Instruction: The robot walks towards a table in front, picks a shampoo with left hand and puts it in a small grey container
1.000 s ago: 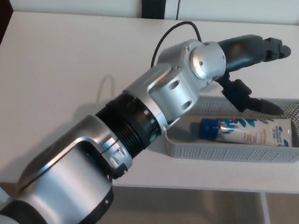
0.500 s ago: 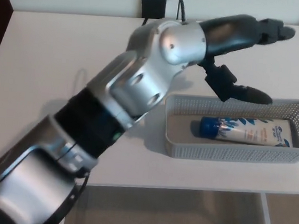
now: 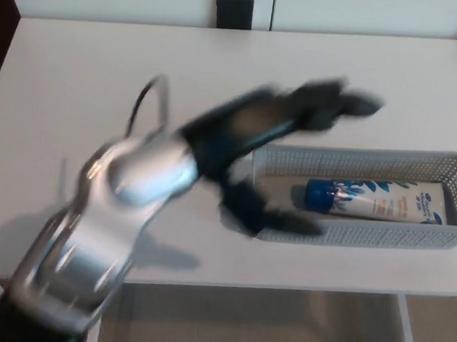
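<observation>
- Shampoo tube (image 3: 386, 202) flat on its side inside the small grey mesh container (image 3: 358, 155), blue cap (image 3: 320, 195) towards the container's left end, flat crimped tail towards the right end.
- Left hand (image 3: 283, 140) badly blurred, above the container's left end and the white table (image 3: 76, 86); empty, with the two fingers (image 3: 339, 101) spread well away from the thumb (image 3: 268, 216) and nothing between them.
- Thumb low by the container's near-left corner; touching or just clear, impossible to tell through the blur.
- Right hand nowhere in view.
- Judged from the layout: placing step done, tube apart from the hand, little left but getting the arm clear.
- Handling, as a judgement: probably light, soft-walled plastic that yields under a squeeze, glossy and somewhat slippery; stiff only at the cap and shoulder.
- Best hold likely across the body just behind the cap, thumb on one face and fingers on the other, with moderate pressure to avoid buckling the wall or popping the cap.
- Little risk of breakage; more of the tube slipping, or of a stray finger dragging the lightweight container along.
</observation>
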Robot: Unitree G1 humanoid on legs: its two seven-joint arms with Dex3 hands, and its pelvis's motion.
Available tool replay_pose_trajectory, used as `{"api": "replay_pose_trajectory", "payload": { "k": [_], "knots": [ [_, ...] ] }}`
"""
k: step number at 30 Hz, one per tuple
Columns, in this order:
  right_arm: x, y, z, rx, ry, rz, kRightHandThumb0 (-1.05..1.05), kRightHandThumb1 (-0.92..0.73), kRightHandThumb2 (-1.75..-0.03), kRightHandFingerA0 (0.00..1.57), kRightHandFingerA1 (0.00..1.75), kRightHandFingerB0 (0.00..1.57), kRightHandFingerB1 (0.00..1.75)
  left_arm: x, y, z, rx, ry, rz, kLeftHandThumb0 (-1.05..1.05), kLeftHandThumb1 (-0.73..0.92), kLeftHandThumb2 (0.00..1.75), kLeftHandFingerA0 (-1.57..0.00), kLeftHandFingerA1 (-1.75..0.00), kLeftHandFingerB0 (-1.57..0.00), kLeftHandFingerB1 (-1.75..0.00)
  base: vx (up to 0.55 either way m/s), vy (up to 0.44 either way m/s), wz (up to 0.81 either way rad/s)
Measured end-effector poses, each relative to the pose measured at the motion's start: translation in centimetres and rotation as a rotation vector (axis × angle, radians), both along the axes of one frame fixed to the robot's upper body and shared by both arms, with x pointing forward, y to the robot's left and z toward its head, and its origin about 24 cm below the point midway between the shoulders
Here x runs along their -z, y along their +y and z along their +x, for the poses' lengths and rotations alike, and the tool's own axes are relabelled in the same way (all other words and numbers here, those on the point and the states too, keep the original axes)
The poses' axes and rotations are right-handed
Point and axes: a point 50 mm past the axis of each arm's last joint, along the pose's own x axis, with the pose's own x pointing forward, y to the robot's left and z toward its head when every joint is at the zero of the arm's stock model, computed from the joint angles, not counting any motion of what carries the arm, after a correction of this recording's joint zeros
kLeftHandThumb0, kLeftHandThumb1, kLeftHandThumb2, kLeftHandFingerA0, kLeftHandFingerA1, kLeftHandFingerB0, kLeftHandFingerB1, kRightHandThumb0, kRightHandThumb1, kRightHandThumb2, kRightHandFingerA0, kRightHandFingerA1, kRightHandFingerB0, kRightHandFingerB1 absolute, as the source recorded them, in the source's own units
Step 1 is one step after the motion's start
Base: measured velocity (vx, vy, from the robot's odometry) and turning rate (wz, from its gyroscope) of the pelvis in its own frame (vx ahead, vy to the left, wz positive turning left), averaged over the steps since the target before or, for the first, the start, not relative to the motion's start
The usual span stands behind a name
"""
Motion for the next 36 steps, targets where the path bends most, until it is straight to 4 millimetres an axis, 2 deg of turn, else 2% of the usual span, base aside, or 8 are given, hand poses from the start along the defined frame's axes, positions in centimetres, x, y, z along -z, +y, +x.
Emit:
{"api": "replay_pose_trajectory", "payload": {
  "k": [1, 2, 5, 6, 14, 20, 24, 36],
  "knots": [
    [0.1, 0.0, -0.1, 0.0, 0.004, 0.0, -0.33, -0.62, -0.59, 0.7, 0.52, 0.53, 0.41, 1.4, 1.1, -0.8, -0.027, 0.052, -0.013, -0.78, 0.42, 0.76, -0.16, -0.38, -0.1, -0.34, 0.0, 0.0, 0.0],
    [0.1, 0.0, -0.2, 0.0, 0.006, 0.0, -0.33, -0.63, -0.59, 0.71, 0.52, 0.53, 0.41, 2.1, 1.6, -1.3, -0.042, 0.079, -0.02, -0.36, 0.11, 0.8, 0.0, -0.47, 0.0, -0.48, 0.0, 0.0, 0.0],
    [0.3, 0.0, -0.7, 0.001, 0.019, 0.001, -0.36, -0.67, -0.6, 0.7, 0.54, 0.52, 0.42, 5.6, 4.2, -3.6, -0.119, 0.22, -0.043, -0.35, 0.07, 0.77, 0.0, -0.47, -0.01, -0.49, 0.0, 0.0, 0.0],
    [0.4, 0.1, -0.8, 0.0, 0.024, 0.002, -0.37, -0.69, -0.61, 0.69, 0.55, 0.52, 0.43, 6.8, 5.2, -4.6, -0.15, 0.274, -0.047, -0.71, 0.39, 0.77, -0.17, -0.38, -0.05, -0.28, 0.0, 0.0, 0.0],
    [1.0, 0.2, -2.3, 0.006, 0.065, 0.007, -0.35, -0.67, -0.59, 0.67, 0.53, 0.5, 0.42, 12.9, 12.1, -13.1, -0.347, 0.594, 0.005, -0.79, 0.39, 0.76, -0.24, -0.4, -0.12, -0.33, 0.0, 0.0, 0.0],
    [1.5, 0.2, -3.5, 0.015, 0.097, 0.011, -0.33, -0.66, -0.58, 0.68, 0.55, 0.53, 0.43, 14.7, 16.7, -19.9, -0.454, 0.799, 0.132, -0.77, 0.43, 0.81, -0.38, -0.48, -0.29, -0.39, 0.0, 0.0, 0.0],
    [1.7, 0.2, -4.2, 0.02, 0.116, 0.012, -0.35, -0.65, -0.59, 0.71, 0.54, 0.52, 0.42, 14.6, 19.5, -23.1, -0.486, 0.886, 0.244, -0.57, 0.45, 0.54, -0.49, -0.42, -0.49, -0.37, 0.0, 0.0, 0.0],
    [2.2, 0.1, -6.2, 0.032, 0.169, 0.018, -0.39, -0.67, -0.6, 0.71, 0.57, 0.54, 0.43, 17.6, 26.0, -25.5, -0.514, 1.044, 0.601, -0.38, 0.59, 0.57, -0.5, -0.48, -0.18, -0.32, 0.0, 0.0, 0.0]
  ]
}}
